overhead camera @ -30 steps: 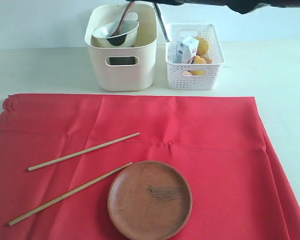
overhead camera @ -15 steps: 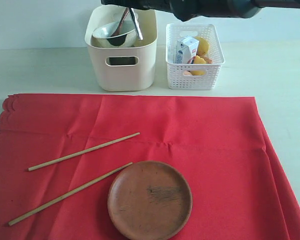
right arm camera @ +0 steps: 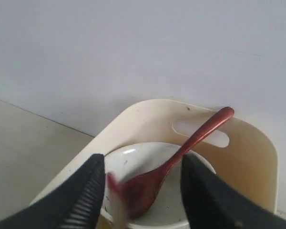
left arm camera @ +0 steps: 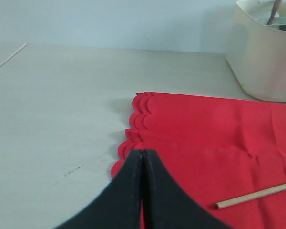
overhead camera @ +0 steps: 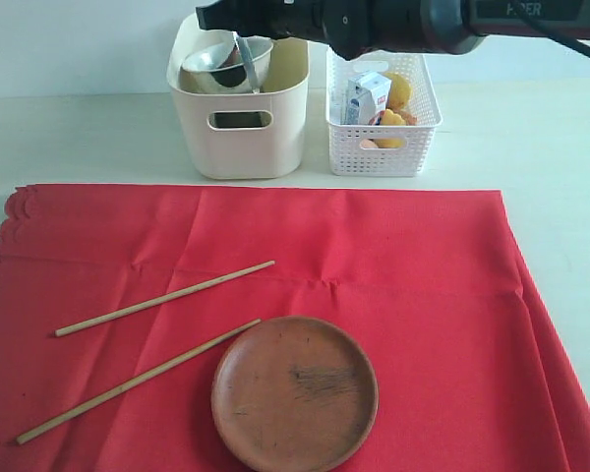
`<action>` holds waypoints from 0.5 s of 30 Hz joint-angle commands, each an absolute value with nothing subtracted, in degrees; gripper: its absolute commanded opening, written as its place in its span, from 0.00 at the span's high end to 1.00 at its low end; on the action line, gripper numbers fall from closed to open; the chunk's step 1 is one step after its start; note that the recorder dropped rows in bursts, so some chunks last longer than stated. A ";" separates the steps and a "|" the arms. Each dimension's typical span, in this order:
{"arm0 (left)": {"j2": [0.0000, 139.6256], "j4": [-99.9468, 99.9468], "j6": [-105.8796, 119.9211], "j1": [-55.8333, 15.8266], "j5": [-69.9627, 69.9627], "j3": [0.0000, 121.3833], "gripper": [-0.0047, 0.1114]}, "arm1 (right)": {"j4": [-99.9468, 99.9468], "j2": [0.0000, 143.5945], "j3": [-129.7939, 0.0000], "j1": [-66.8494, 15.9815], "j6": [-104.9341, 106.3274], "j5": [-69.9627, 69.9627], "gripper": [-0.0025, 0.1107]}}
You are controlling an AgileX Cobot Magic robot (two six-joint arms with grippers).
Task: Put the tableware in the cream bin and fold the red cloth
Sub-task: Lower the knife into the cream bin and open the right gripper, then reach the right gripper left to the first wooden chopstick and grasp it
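Within the last second the right hand (right arm camera: 143, 188) has been brought over the cream bin (overhead camera: 238, 147) at twelve o'clock and its jaws parted. The metal knife (overhead camera: 244, 63), blurred, appears released beside the bowl (overhead camera: 208, 61). The plate (overhead camera: 295, 393) and chopsticks (overhead camera: 165, 299) are left on the red cloth (overhead camera: 423, 265).

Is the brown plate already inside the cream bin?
No, the brown plate lies on the red cloth, apart from the cream bin.

The exterior camera looked down over the red cloth (overhead camera: 374, 246) toward the cream bin (overhead camera: 241, 147). All views shared that bin: left wrist low and distant, right wrist close above.
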State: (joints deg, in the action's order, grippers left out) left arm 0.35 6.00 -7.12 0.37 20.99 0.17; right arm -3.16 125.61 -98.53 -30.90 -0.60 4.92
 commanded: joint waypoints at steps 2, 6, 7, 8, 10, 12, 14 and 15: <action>0.00 5.93 -7.11 -0.03 20.60 0.00 0.96 | -2.96 124.17 -99.06 -30.48 -0.57 2.96 0.44; 0.00 5.93 -7.11 -0.03 20.60 0.00 0.96 | -1.04 117.64 -99.06 -30.48 1.45 -13.26 0.44; 0.00 5.93 -7.11 -0.03 20.60 0.00 0.96 | -1.04 115.80 -99.06 -30.48 1.45 -17.22 0.44; 0.00 5.93 -7.11 -0.03 20.60 0.00 0.96 | -1.04 114.88 -99.06 -30.48 1.58 -19.69 0.44; 0.00 5.93 -7.11 -0.03 20.60 0.00 0.96 | -1.43 111.46 -99.06 -30.65 9.50 -31.48 0.44; 0.00 5.93 -7.11 -0.03 20.60 0.00 0.96 | -4.25 110.52 -99.06 -31.29 14.93 -36.62 0.44; 0.00 5.93 -7.11 -0.03 20.60 0.00 0.96 | -12.90 109.63 -99.06 -32.02 25.64 -44.26 0.44; 0.00 6.08 -7.11 -0.03 20.60 0.00 0.96 | -20.25 109.76 -99.06 -32.69 33.84 -49.73 0.44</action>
